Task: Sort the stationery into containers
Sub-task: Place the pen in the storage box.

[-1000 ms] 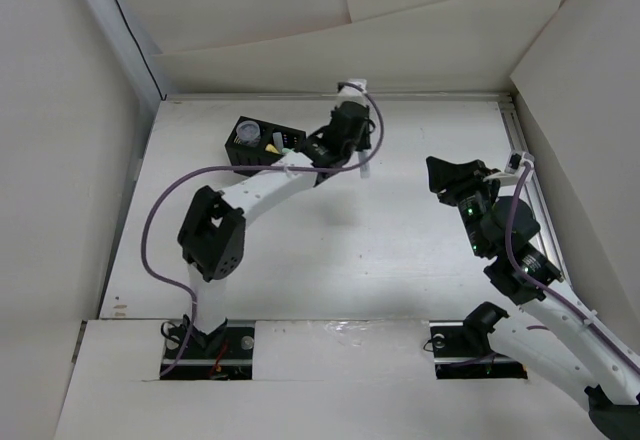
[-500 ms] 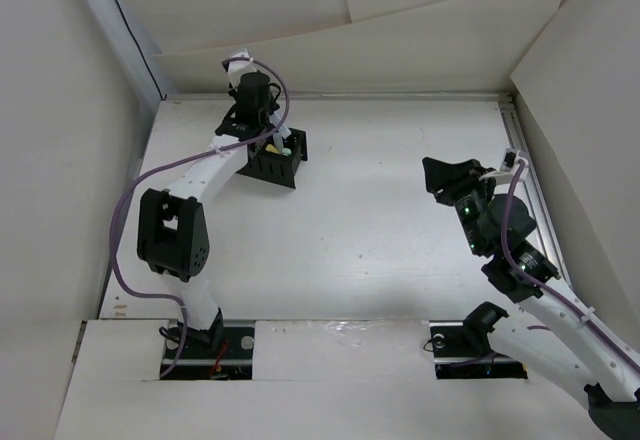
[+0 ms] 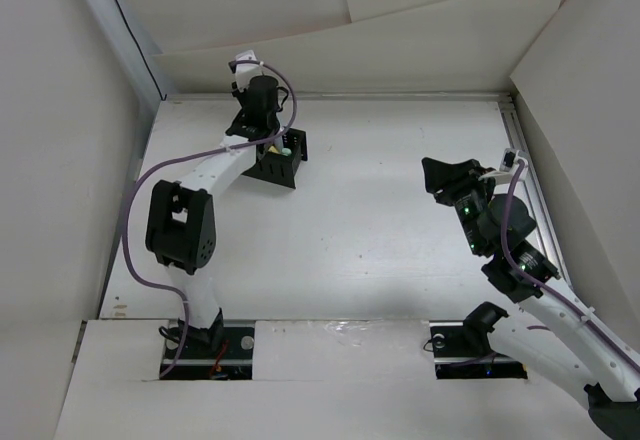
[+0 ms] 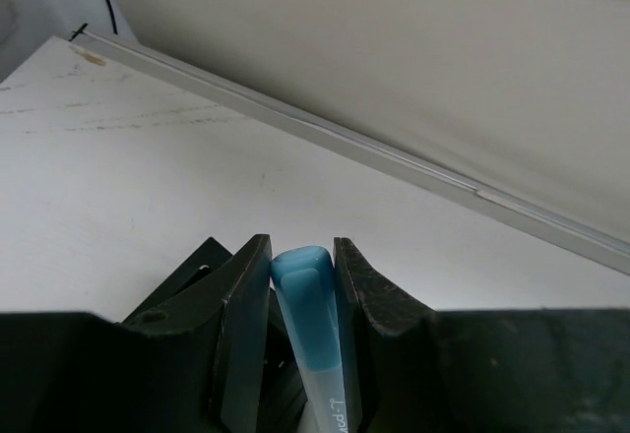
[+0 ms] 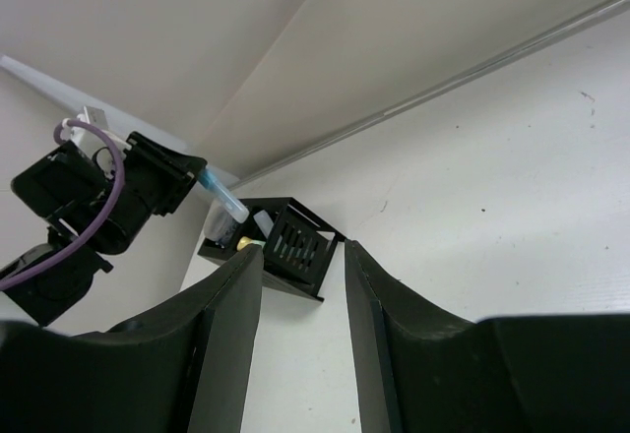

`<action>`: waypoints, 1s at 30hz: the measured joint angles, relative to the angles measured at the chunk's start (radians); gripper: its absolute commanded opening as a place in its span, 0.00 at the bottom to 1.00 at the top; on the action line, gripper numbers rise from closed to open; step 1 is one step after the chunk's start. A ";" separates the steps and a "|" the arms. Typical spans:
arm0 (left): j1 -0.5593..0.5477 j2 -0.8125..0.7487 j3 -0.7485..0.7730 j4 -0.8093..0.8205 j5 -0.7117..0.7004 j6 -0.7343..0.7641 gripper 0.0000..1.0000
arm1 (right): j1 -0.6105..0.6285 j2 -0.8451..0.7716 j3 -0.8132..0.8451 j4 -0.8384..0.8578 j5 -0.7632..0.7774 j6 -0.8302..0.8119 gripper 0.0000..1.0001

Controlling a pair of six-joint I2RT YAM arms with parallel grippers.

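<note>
Left hand [image 4: 302, 256] clamped on light blue stick [image 4: 313, 335], rounded end poking out between fingers. Hand hangs above black organizer box [image 3: 281, 167], at far left of white surface [image 3: 380, 230], near back wall. Stick tilted down toward box top; cannot tell whether tip is inside. Right hand [image 5: 300, 266] at right side, well apart from box, fingers parted, nothing between them.

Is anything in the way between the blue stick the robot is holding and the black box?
Nothing visible is. The left gripper clamps the light blue stick, and the right wrist view shows the stick's tip in open air close above the black slotted plastic organizer box.
</note>
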 measured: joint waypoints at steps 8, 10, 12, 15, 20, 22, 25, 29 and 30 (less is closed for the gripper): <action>-0.016 0.021 -0.028 0.079 -0.060 0.050 0.07 | 0.000 0.000 0.000 0.000 0.000 0.000 0.45; -0.034 0.021 -0.047 0.105 -0.072 0.068 0.07 | 0.000 0.000 0.000 0.000 0.000 0.000 0.45; -0.049 0.021 -0.063 0.121 -0.078 0.081 0.07 | 0.000 0.000 0.000 0.000 0.000 0.000 0.45; -0.068 0.021 -0.080 0.143 -0.079 0.087 0.07 | 0.000 0.000 0.000 0.000 0.000 0.000 0.45; -0.080 0.021 -0.124 0.183 -0.091 0.098 0.07 | 0.000 0.000 0.000 0.000 0.000 0.000 0.45; -0.085 0.021 -0.140 0.194 -0.100 0.108 0.07 | 0.000 0.000 0.000 0.000 0.000 0.000 0.45; -0.099 0.021 -0.156 0.212 -0.107 0.119 0.07 | 0.000 0.000 0.000 0.000 0.000 0.000 0.45; -0.122 0.021 -0.167 0.241 -0.126 0.134 0.08 | 0.000 0.000 0.000 0.000 0.000 0.000 0.45; -0.125 0.021 -0.169 0.249 -0.130 0.136 0.12 | 0.000 0.000 0.000 0.000 0.000 0.000 0.45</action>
